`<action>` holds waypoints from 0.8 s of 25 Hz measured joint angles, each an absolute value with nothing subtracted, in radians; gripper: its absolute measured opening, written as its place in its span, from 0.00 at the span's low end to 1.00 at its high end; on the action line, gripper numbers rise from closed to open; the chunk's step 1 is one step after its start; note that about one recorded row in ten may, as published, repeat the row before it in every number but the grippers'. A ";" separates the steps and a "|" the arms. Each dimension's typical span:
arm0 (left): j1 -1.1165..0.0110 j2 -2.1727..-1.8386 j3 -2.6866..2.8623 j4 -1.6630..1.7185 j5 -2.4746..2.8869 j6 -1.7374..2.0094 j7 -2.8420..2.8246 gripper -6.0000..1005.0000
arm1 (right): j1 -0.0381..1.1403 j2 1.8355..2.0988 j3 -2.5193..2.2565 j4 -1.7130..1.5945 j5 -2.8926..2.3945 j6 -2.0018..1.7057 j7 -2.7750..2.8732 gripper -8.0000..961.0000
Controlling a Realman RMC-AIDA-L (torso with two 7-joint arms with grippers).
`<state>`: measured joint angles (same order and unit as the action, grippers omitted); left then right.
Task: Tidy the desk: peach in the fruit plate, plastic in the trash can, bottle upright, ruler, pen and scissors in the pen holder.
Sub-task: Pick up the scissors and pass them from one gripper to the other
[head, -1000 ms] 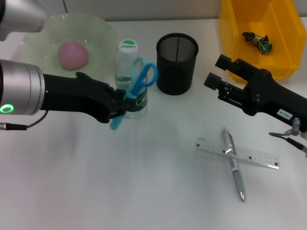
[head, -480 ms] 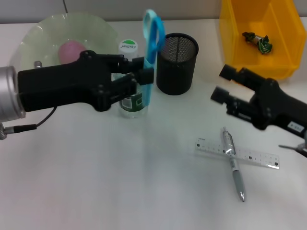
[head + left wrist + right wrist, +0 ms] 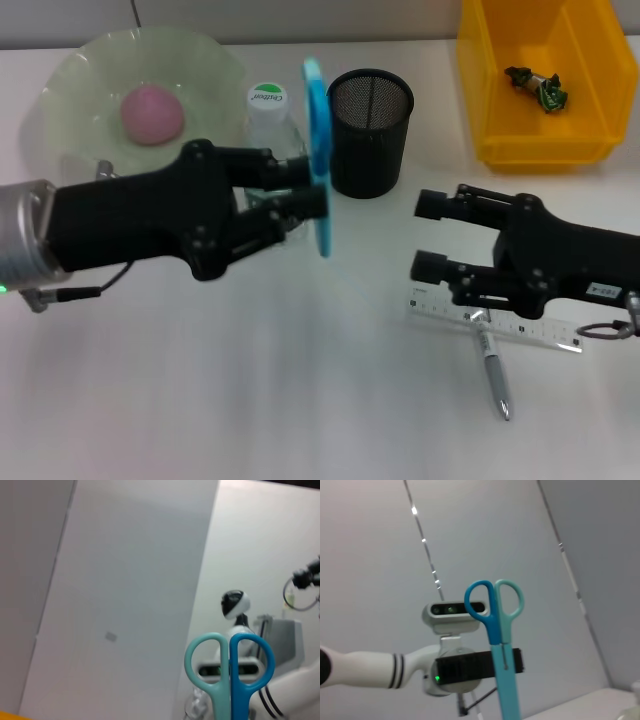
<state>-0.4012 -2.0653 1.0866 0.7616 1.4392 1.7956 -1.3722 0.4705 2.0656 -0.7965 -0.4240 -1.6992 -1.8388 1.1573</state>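
Left gripper (image 3: 305,190) is clamped on the one pair of scissors (image 3: 318,160), held upright just at 9 o'clock of the holder (image 3: 369,130), probably so they'll drop in blades-first. Right gripper (image 3: 432,236) is spread wide and empty, hovering over one ruler (image 3: 530,329) and one pen (image 3: 492,370), likely to take the scissors next.

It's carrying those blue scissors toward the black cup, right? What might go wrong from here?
The left hand holds the scissors upright beside the standing bottle, so a swing may knock it over. The scissors might also catch the rim of the pen holder and tip it. The right hand hovers open above the ruler and pen, so the arms might crowd each other.
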 joint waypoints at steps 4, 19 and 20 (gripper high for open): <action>-0.418 -2.072 1.094 0.743 1.451 1.788 -1.350 0.26 | 0.526 2.074 -0.799 -0.434 -1.744 -1.842 1.192 0.77; -0.436 -2.071 1.107 0.704 1.451 1.783 -1.336 0.27 | 0.616 2.080 -0.887 -0.448 -1.747 -1.798 1.252 0.77; -0.437 -2.071 1.117 0.703 1.451 1.782 -1.324 0.27 | 0.616 2.080 -0.887 -0.449 -1.746 -1.800 1.252 0.77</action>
